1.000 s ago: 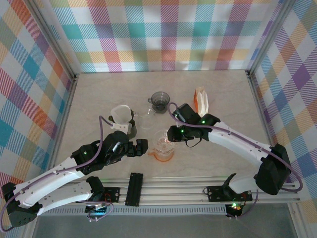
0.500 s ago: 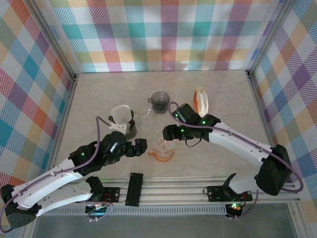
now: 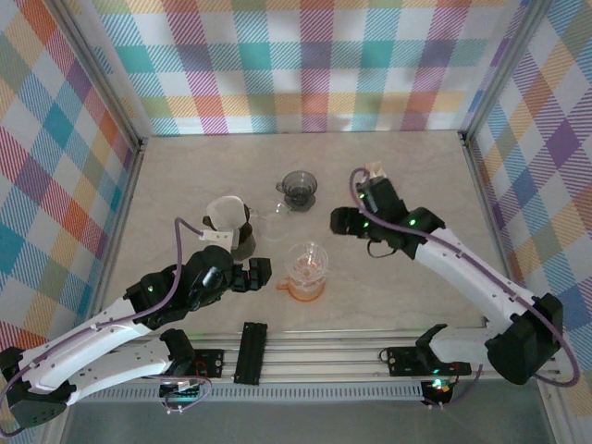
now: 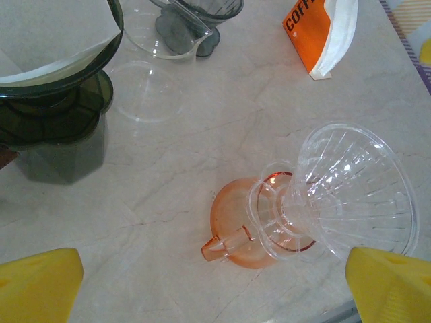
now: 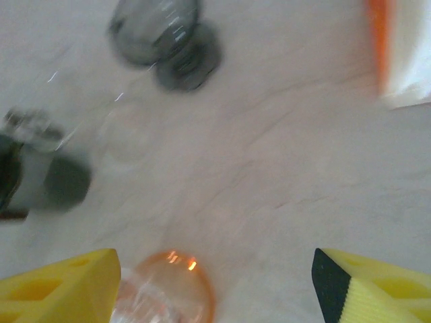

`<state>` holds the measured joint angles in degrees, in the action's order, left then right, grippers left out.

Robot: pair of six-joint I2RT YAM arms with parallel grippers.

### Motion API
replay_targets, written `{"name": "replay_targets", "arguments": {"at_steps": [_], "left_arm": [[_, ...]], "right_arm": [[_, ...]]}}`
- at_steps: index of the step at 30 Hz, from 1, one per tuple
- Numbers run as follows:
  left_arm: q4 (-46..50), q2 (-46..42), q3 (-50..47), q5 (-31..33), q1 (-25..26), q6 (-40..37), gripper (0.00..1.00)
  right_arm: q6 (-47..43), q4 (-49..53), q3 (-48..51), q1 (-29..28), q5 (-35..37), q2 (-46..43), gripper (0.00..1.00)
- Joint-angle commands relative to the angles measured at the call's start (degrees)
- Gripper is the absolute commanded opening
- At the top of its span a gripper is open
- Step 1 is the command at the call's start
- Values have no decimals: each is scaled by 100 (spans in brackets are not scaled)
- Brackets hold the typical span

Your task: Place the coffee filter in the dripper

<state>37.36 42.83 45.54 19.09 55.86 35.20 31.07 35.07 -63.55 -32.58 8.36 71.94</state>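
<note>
While the left fingers (image 4: 40, 286) are gaping empty beside the clear dripper (image 4: 353, 185), the right fingers (image 5: 57, 286) are hovering spread, grasping nothing.

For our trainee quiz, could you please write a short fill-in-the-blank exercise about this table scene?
The clear dripper sits on an ______ base. The dark dripper holds a white paper ______. The left gripper and right gripper both stand ______, holding nothing.
Missing words: orange; filter; open.
</note>
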Motion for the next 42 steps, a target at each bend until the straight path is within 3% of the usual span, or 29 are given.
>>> {"name": "replay_targets", "arguments": {"at_steps": [1,12,24,42], "left_arm": [[-58,105,168,95,50,-110,100],[25,263,148,112,48,-64,100],[34,331,199,279,49,-174,100],[35,406,204,407,53,-230,100]], "right_arm": [[-217,-398,-88,660,-155,412,67],[-808,-360,-1525,1443,327,2649,37],[-1038,-167,-2460,1491,796,3688,30],[-1217,1,-2945,1493,1045,4208,21]]}}
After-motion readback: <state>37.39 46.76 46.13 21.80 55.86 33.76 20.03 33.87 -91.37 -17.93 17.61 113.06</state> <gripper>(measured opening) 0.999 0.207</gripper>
